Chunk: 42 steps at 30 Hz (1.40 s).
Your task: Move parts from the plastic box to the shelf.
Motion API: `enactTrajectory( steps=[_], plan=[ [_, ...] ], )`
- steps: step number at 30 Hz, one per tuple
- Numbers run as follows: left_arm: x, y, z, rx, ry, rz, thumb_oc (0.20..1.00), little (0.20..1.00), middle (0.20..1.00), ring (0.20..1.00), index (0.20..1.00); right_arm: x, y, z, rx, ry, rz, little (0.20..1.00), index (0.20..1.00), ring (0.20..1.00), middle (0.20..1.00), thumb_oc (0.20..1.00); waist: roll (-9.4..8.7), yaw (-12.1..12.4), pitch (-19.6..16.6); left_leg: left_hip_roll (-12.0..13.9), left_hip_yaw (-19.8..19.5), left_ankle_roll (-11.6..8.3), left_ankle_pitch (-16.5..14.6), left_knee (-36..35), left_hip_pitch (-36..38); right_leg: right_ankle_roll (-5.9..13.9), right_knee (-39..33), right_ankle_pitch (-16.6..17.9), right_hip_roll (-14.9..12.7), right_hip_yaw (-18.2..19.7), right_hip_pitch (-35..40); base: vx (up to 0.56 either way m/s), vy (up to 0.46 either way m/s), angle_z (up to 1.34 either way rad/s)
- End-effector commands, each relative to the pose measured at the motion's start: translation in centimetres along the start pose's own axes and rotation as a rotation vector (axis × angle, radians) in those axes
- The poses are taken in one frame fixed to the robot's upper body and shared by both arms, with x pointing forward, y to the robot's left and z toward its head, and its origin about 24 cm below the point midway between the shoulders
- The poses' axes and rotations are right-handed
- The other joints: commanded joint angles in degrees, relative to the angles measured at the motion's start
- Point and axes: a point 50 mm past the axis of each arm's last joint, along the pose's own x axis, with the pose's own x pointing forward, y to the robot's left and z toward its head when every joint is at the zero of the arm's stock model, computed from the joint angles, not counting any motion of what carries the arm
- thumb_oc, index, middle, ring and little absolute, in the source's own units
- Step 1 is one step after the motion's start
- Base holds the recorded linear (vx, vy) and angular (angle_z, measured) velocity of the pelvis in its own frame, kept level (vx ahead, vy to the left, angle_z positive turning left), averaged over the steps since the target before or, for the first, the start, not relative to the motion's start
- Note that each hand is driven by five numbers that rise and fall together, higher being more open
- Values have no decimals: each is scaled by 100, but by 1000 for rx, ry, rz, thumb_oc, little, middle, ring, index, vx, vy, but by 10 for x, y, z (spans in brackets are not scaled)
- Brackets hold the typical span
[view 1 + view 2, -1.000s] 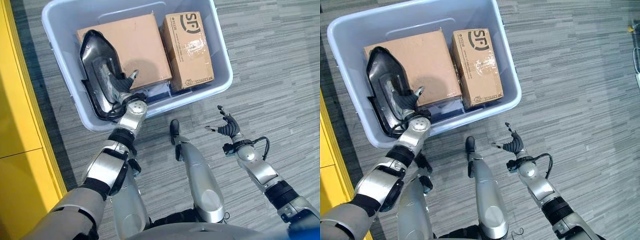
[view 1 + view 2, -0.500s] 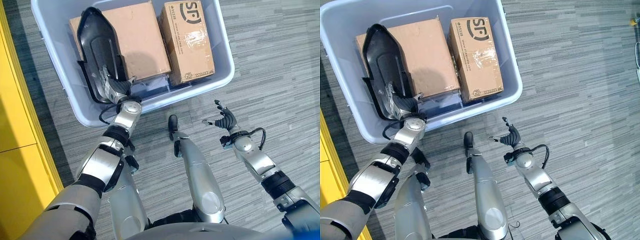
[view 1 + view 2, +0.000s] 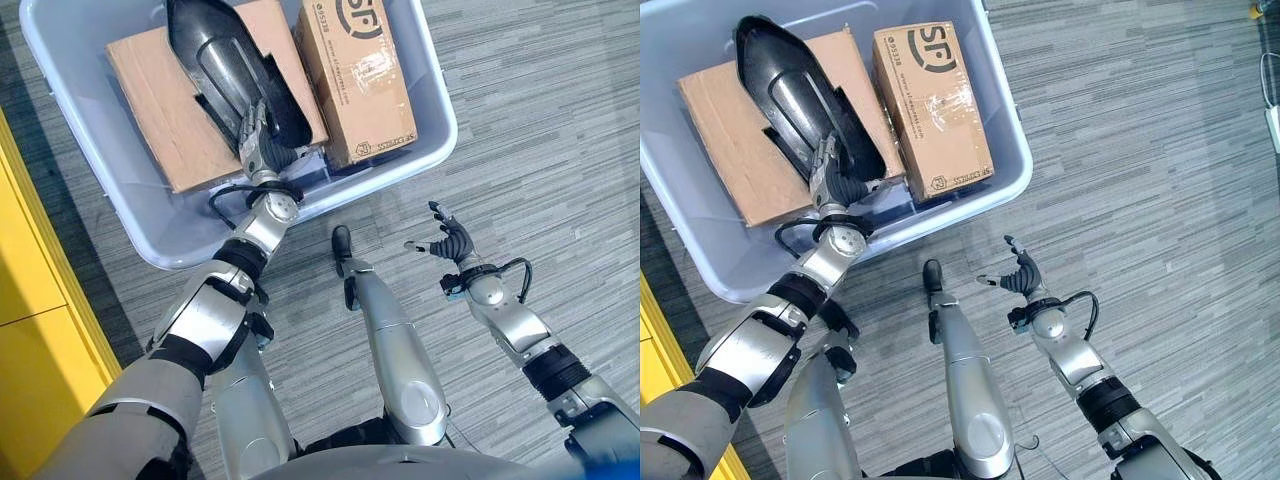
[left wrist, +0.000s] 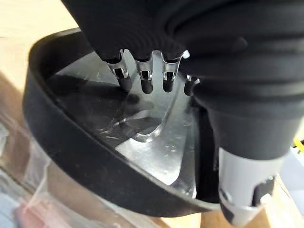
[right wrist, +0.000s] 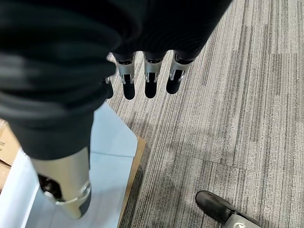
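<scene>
Two cardboard boxes inside a pale blue plastic box [image 3: 440,120] on the floor: a large flat cardboard box [image 3: 160,110] toward the robot's left, a narrower printed cardboard box [image 3: 355,75] just beside it on the right. Black curved part [image 3: 225,65] lying tilted across the flat box, its glossy hollow side showing in the left wrist view, its lower end near the front wall of the plastic box. Left hand [image 3: 258,140] reaching over the front rim into the plastic box, fingers [image 4: 145,83] spread inside the part's hollow, thumb against its edge, pushing the part. Right hand [image 3: 447,238] held in the air outside the plastic box, well apart from it on the robot's right, fingers relaxed and spread, holding nothing. Grey striped carpet floor [image 3: 540,130] all around. Yellow shelf [image 3: 30,330] along the robot's left side.
</scene>
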Motion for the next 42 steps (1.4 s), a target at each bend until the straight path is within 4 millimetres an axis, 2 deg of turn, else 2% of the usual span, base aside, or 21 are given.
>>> enactTrajectory(
  steps=[1,2,3,5,7,10,12,15,17,18,19,20,21,24,25,28,31,36,42],
  plan=[
    [11,18,18,-65,-130,170,1000,1000,1000,1000,1000,-6,-11,0,-2,-50,-59,1000,1000,1000,1000,1000,-318,157,-73,215,-428,-327,14,427,-259,227,19,118,63,82,17,-26,-72,2],
    [14,29,30,-92,-222,268,1000,1000,1000,1000,1000,-10,-9,-3,5,-51,-49,1000,1000,1000,1000,1000,-321,193,-73,213,-456,-327,16,384,-202,229,-7,111,62,65,84,-29,-80,2],
    [13,33,33,-105,-256,314,1000,1000,1000,1000,1000,-11,-8,-5,8,-50,-46,1000,1000,1000,1000,1000,-315,213,-73,205,-472,-325,17,364,-172,227,-22,107,66,65,122,-31,-86,2],
    [6,52,47,-142,-433,561,1000,1000,1000,1000,1000,-19,-2,-11,17,-52,-36,1000,1000,1000,1000,1000,-291,302,-73,183,-530,-332,45,217,-44,225,-97,77,72,48,268,-22,-63,8],
    [-1,61,55,-208,-531,715,1000,1000,1000,1000,1000,-23,3,-16,26,-53,-39,1000,1000,1000,1000,1000,-272,391,-73,154,-589,-331,75,97,43,221,-153,50,87,22,388,-18,-72,11],
    [-10,66,60,-272,-583,826,1000,1000,1000,1000,1000,-28,9,-21,43,-46,-39,1000,1000,1000,1000,1000,-281,492,-73,138,-673,-335,101,-8,111,221,-220,33,109,-52,506,-9,-92,8],
    [-9,66,57,-296,-511,820,1000,1000,1000,1000,1000,-28,14,-24,53,-39,-42,1000,1000,1000,1000,1000,-284,561,-73,123,-727,-342,138,-97,156,231,-279,36,126,-103,581,0,-79,14],
    [-2,61,48,-298,-358,718,1000,1000,1000,1000,1000,-26,19,-25,73,-27,-43,1000,1000,1000,1000,1000,-326,619,-73,135,-773,-369,211,-210,209,231,-398,70,170,-181,697,1,-102,13],
    [5,48,25,-299,-122,508,1000,1000,1000,1000,1000,-26,23,-25,85,-20,-41,1000,1000,1000,1000,1000,-388,662,-73,156,-785,-389,285,-354,278,251,-522,107,229,-240,796,4,-149,13],
    [2,40,11,-263,-13,460,1000,1000,1000,1000,1000,-25,24,-24,86,-18,-43,1000,1000,1000,1000,1000,-410,677,-73,167,-796,-397,310,-374,276,254,-541,116,252,-269,804,-1,-98,9],
    [-1,36,5,-240,15,441,1000,1000,1000,1000,1000,-24,24,-23,89,-18,-44,1000,1000,1000,1000,1000,-432,674,-73,180,-796,-403,323,-376,272,254,-544,127,265,-276,799,2,-93,6],
    [-7,27,-17,-301,229,378,1000,1000,1000,1000,1000,-22,22,-22,94,-14,-45,1000,1000,1000,1000,1000,-468,665,-73,212,-797,-420,346,-366,254,239,-538,121,288,-304,796,3,-71,3],
    [-13,19,-28,-321,349,336,1000,1000,1000,1000,1000,-20,22,-20,95,-12,-46,1000,1000,1000,1000,1000,-481,648,-73,220,-799,-427,361,-358,242,238,-527,120,307,-299,785,0,-89,-3],
    [-25,6,-41,-339,489,294,1000,1000,1000,1000,1000,-16,17,-12,101,-10,-41,1000,1000,1000,1000,1000,-544,589,-73,265,-774,-435,373,-311,194,231,-471,120,318,-316,724,7,-66,-2],
    [-27,4,-43,-340,519,305,1000,1000,1000,1000,1000,-15,16,-10,98,-9,-42,1000,1000,1000,1000,1000,-549,564,-73,269,-766,-442,364,-284,191,228,-464,120,326,-302,713,0,0,0],
    [-21,11,-39,-231,427,347,1000,1000,1000,1000,1000,-11,12,-5,85,-6,-43,1000,1000,1000,1000,1000,-557,483,-73,293,-712,-466,351,-212,153,198,-422,104,322,-258,643,1,26,-5],
    [-17,14,-41,-272,531,376,1000,1000,1000,1000,1000,-10,7,1,87,-29,-26,1000,1000,1000,1000,1000,-521,410,-73,292,-677,-475,341,-140,114,179,-350,87,317,-199,558,11,39,-18],
    [-12,21,-41,-160,526,432,1000,1000,1000,1000,1000,-5,5,16,71,-60,-18,1000,1000,1000,1000,1000,-505,349,-73,285,-641,-483,311,-27,11,164,-250,68,278,-150,408,6,20,-4],
    [-1,33,-30,-125,403,512,1000,1000,1000,1000,1000,-2,3,19,47,-59,-26,1000,1000,1000,1000,1000,-471,307,-73,282,-595,-485,266,73,-83,139,-128,19,240,-97,267,15,32,-4]
  ],
)
